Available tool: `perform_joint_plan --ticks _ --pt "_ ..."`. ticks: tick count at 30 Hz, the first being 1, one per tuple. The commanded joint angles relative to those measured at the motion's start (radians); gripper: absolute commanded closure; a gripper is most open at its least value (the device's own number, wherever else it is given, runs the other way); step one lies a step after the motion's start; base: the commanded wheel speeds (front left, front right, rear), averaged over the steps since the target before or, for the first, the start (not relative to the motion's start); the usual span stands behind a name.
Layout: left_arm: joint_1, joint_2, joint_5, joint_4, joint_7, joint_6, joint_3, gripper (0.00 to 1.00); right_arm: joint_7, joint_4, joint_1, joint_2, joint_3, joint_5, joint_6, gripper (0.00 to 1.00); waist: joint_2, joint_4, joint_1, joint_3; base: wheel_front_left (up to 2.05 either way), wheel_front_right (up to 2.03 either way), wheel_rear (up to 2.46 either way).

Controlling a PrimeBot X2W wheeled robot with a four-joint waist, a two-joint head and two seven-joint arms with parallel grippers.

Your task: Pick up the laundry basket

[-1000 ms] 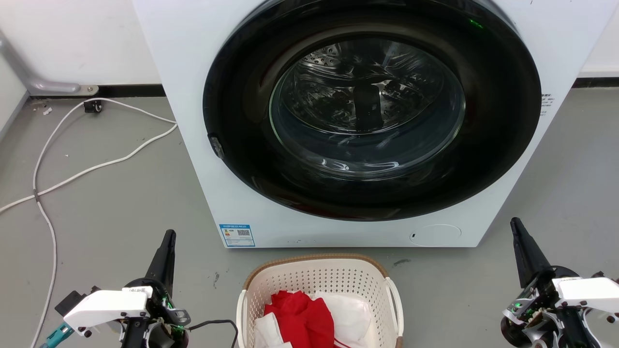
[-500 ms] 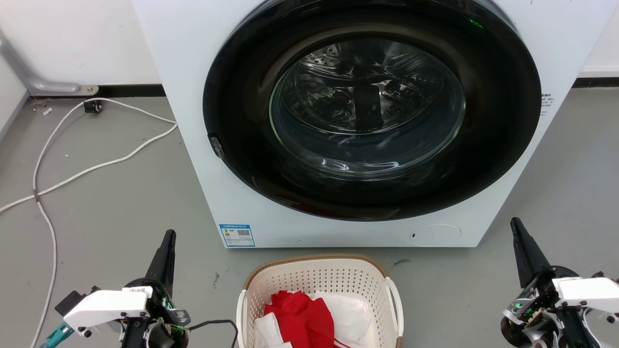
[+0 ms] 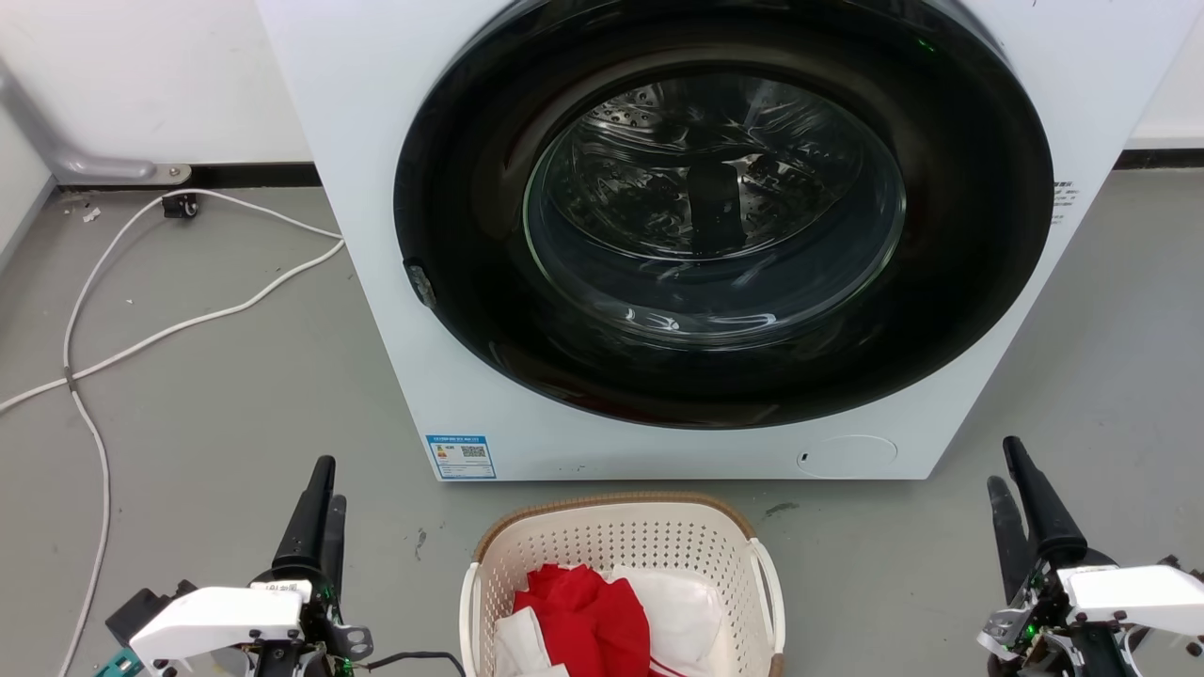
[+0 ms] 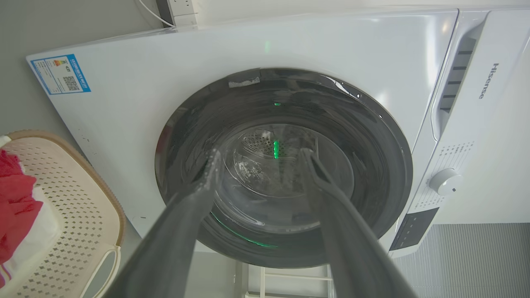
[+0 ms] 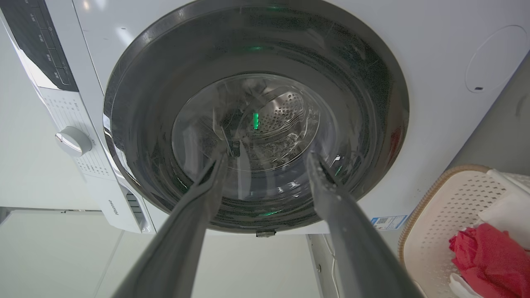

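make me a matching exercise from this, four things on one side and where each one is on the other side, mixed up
Things:
1. laundry basket
2. white cable
3. red cloth
4. right gripper

Places:
a. inside the basket
b. on the floor, left of the washing machine
c. lower right of the head view, fingers apart
d. on the floor just in front of the washing machine

Pairs: 1-d, 2-b, 3-a, 4-c

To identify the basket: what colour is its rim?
The laundry basket has a brown woven-look rim; clearest in head view.
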Motion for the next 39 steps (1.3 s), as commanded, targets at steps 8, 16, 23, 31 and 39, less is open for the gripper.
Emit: perform_joint_plan --ticks 8,16,23,31,39 --pt "-0.017 0.004 0.162 -0.072 -0.043 0.016 -0.008 0.00 -0.042 -0.078 -0.005 -0.004 0.009 -0.197 0.000 0.00 0.0000 -0.001 -0.0001 0.005 0.00 0.00 0.00" --pt "-0.009 0.004 0.325 -0.115 -0.076 0.044 -0.036 0.00 -0.076 -0.124 0.007 -0.004 0.038 -0.403 0.000 0.00 0.0000 -0.001 -0.0001 0.008 0.00 0.00 0.00" --pt "-0.004 0.004 0.457 -0.147 -0.103 0.064 -0.062 0.00 -0.103 -0.152 0.017 -0.004 0.063 -0.569 0.000 0.00 0.0000 -0.001 -0.0001 0.011 0.00 0.00 0.00" --pt "0.005 0.004 0.597 -0.169 -0.132 0.085 -0.085 0.00 -0.132 -0.170 0.031 -0.004 0.078 -0.721 0.000 0.00 0.0000 -0.002 -0.0001 0.012 0.00 0.00 0.00" --pt "0.013 0.004 0.702 -0.184 -0.155 0.094 -0.096 0.00 -0.156 -0.186 0.040 -0.004 0.084 -0.830 0.000 0.00 0.0000 -0.003 -0.0001 0.011 0.00 0.00 0.00"
